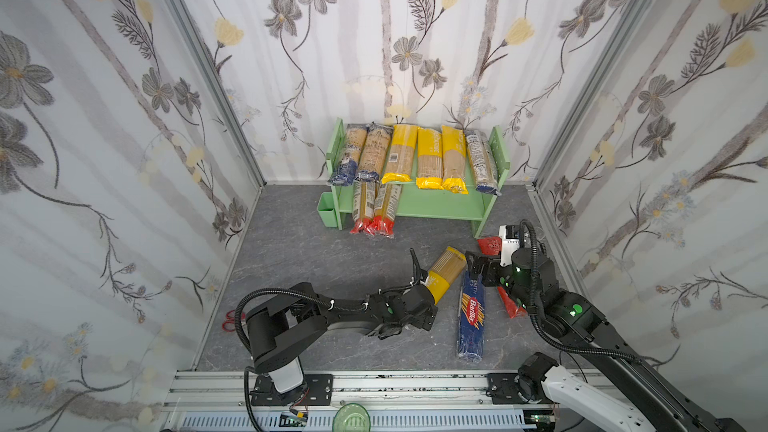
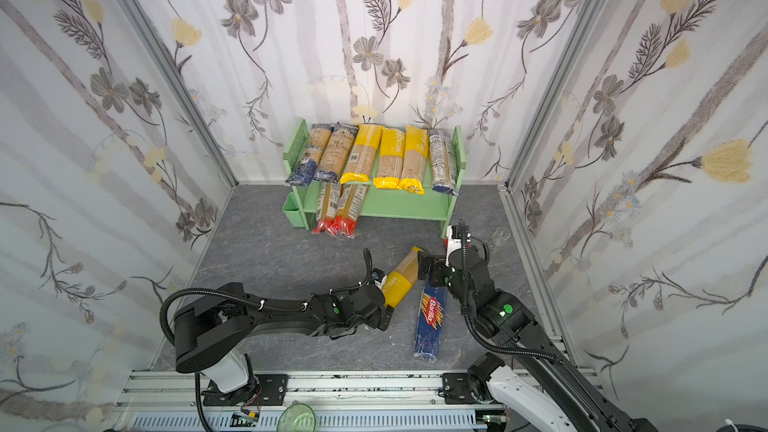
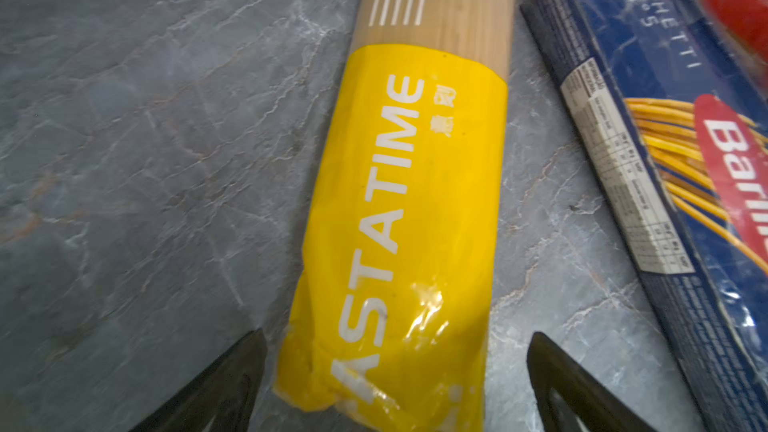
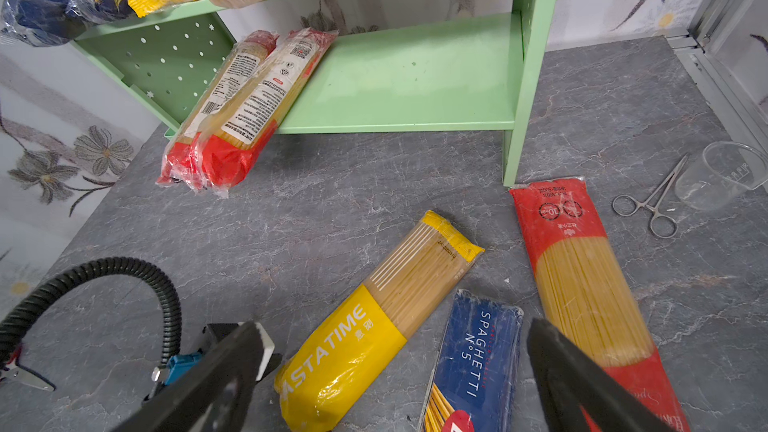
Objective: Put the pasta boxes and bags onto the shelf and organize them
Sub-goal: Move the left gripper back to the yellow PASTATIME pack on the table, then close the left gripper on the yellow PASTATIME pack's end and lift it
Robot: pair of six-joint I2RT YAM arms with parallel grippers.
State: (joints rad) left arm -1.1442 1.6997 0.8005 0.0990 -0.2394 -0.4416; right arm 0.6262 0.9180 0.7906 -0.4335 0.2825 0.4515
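Observation:
The mint-green shelf [image 1: 440,207] [image 4: 399,76] stands at the back wall. Several pasta packs lie side by side on its top tier [image 1: 419,151], and two red-ended bags [image 1: 374,211] [image 4: 245,105] lie at the left of its lower tier. On the floor lie a yellow-ended bag [image 1: 446,270] [image 3: 407,201] [image 4: 374,326], a dark-blue Barilla box [image 1: 471,313] [image 4: 478,359] and a red-ended bag [image 4: 582,276]. My left gripper [image 3: 397,338] is open, its fingers either side of the yellow bag's near end without touching. My right gripper [image 4: 395,326] [image 1: 473,268] hangs open above the box's far end.
A small green square cup [image 1: 327,205] hangs at the shelf's left foot. Metal forceps [image 4: 652,201] and a clear measuring cup [image 4: 723,176] lie right of the shelf. Red-handled scissors [image 1: 228,320] lie by the left wall. A green bowl [image 1: 351,417] sits on the front rail.

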